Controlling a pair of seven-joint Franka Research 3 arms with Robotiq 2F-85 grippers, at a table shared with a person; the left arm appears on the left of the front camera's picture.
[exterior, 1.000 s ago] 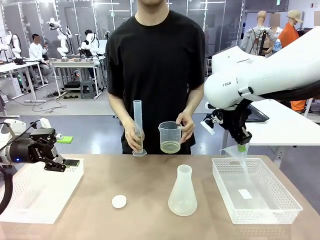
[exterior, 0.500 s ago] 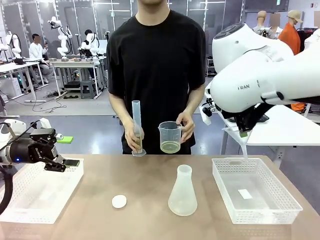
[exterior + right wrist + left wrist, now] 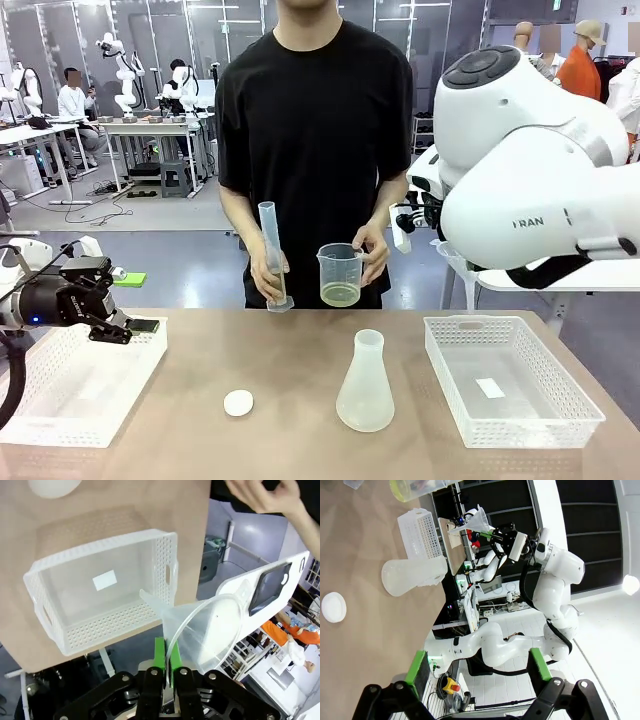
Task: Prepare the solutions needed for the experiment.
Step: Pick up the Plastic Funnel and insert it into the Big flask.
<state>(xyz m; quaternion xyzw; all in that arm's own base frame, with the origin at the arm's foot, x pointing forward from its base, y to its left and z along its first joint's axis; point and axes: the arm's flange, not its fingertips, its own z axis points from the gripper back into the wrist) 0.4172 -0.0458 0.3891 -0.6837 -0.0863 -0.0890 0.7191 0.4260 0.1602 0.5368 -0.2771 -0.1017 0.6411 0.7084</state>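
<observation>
**Funnel lifted clear of its basket.** The right gripper (image 3: 165,652) is clamped on the rim of a clear funnel (image 3: 210,630). A second ago it hung low over the right basket (image 3: 520,430), with the funnel's stem just above it. The arm has since risen and swung, so the funnel now sits high and clear of the basket.

The left gripper (image 3: 128,327) has not moved. It stays at the far edge of the left basket (image 3: 60,420), jaws wide apart and empty.

The solution (image 3: 340,293), a shallow pale yellow layer, lies in a jug (image 3: 340,262) held in the person's hand (image 3: 372,248). The other hand (image 3: 268,272) holds a tilted cylinder (image 3: 270,235).

The flask (image 3: 365,385) stands uncapped on the table (image 3: 200,360), with a white cap (image 3: 238,402) nearby. The pick-up appears done. The funnel probably goes to the flask's neck before any pouring.
</observation>
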